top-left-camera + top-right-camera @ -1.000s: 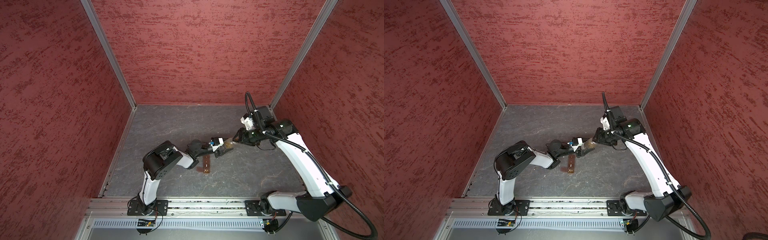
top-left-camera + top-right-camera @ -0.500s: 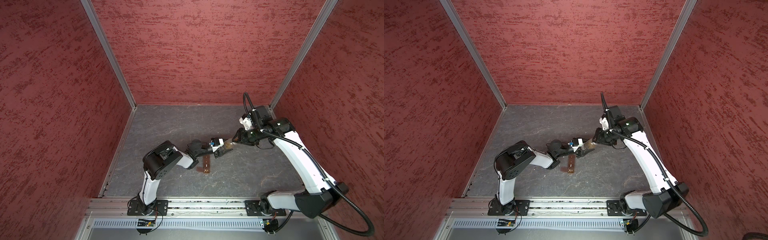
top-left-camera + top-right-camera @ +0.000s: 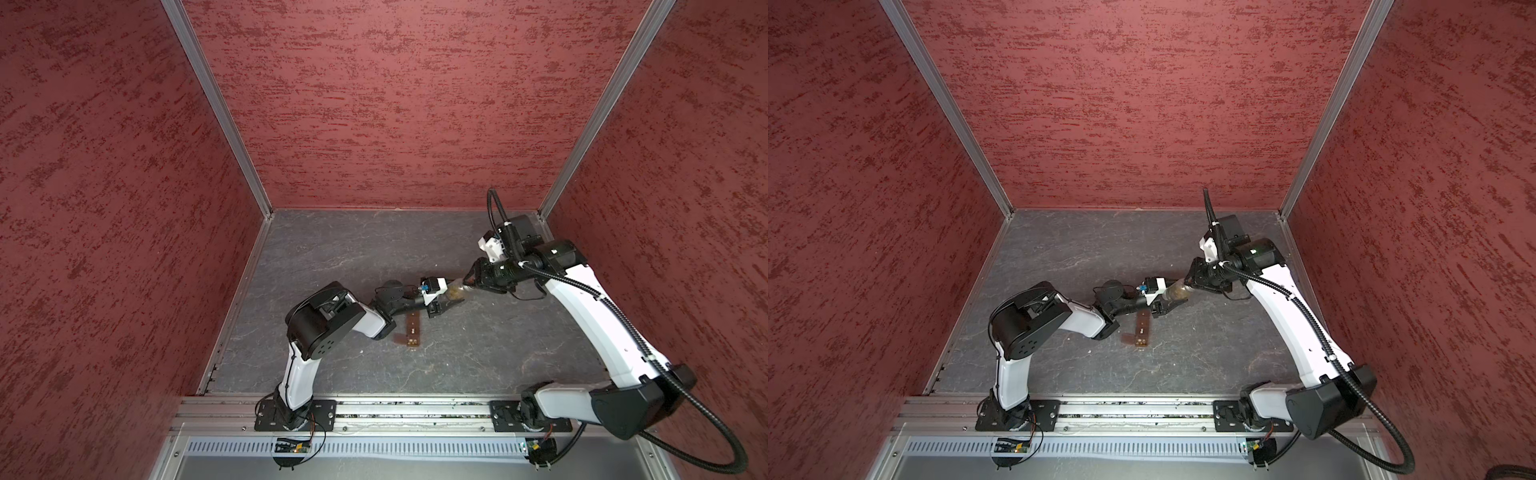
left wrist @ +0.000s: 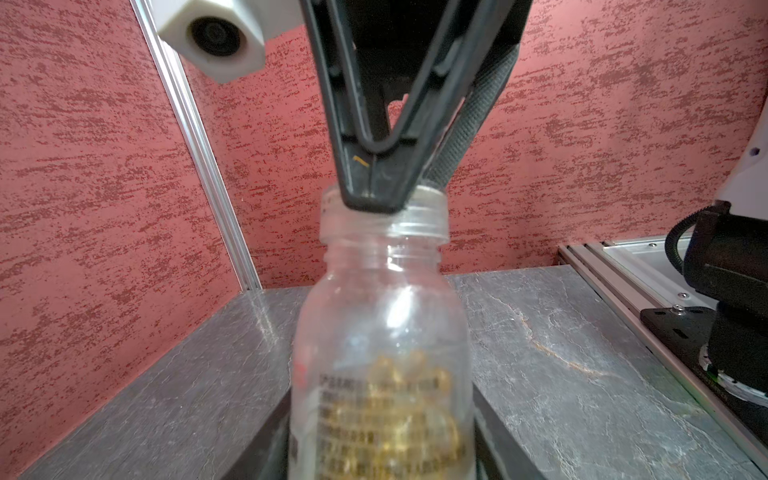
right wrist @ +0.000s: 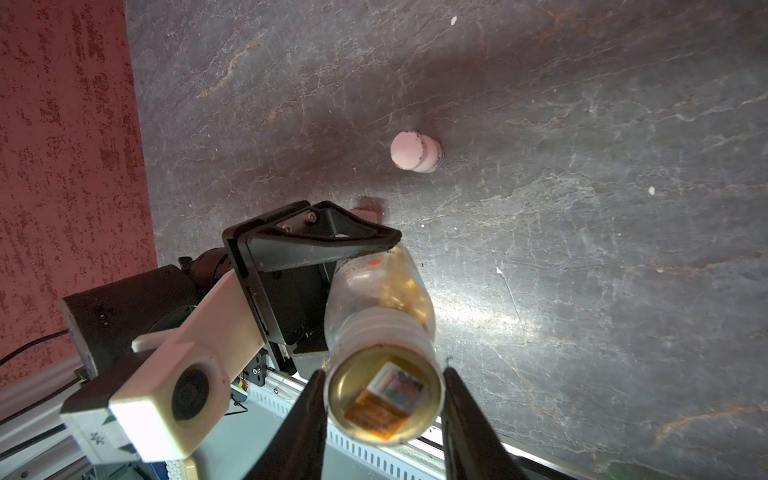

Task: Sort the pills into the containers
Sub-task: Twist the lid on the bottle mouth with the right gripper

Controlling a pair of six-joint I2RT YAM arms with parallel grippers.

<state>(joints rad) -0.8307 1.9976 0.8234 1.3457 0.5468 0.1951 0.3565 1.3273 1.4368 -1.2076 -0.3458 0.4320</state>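
left end effector [image 3: 451,300] is part-way closed and clamped on the body of a clear bottle [image 3: 456,291]. Bottle is held up off the desk [image 3: 332,257], tipped well over from upright, mouth pointing at the right end effector [image 3: 469,283]

left wrist view: bottle sits between the two dark fingers [image 4: 270,453]. Printed label and a heap of yellow capsules [image 4: 399,399] in the half nearest the left end effector

right end effector is part-way closed around the bottle's open mouth. Right wrist view shows a fingertip [image 5: 307,415] on each side of the rim, and both look to be in contact with it. That view looks straight down the neck to the label at the far end

white cap [image 5: 415,151] is on the desk beyond the left end effector, apart from the bottle

containers [image 3: 412,330]: long narrow brown box lying flat on the desk, just below the left end effector and on its arm-base side. In both top views its far end runs under the left forearm and its near end points at the base rail. Neither end effector touches it. Pale marks show in a couple of cells, too small to tell what they are

pills [image 5: 651,190]: a few tiny whitish bits loose on the desk, scattered, outside the box and well apart from both end effectors. In a top view one speck [image 3: 1089,352] lies near the box's near end, on the left arm's side
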